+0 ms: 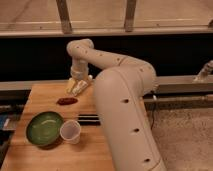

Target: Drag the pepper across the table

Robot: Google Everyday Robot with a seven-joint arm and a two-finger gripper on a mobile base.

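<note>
The dark red pepper lies flat on the light wooden table, left of the middle. My gripper hangs at the end of the white arm near the table's far edge, just behind and to the right of the pepper, above the tabletop and apart from it. Nothing shows between its fingers.
A green bowl sits at the front left, with a clear plastic cup touching its right side. A black striped bar lies right of the cup, partly hidden by my arm. A dark wall and window rail run behind the table.
</note>
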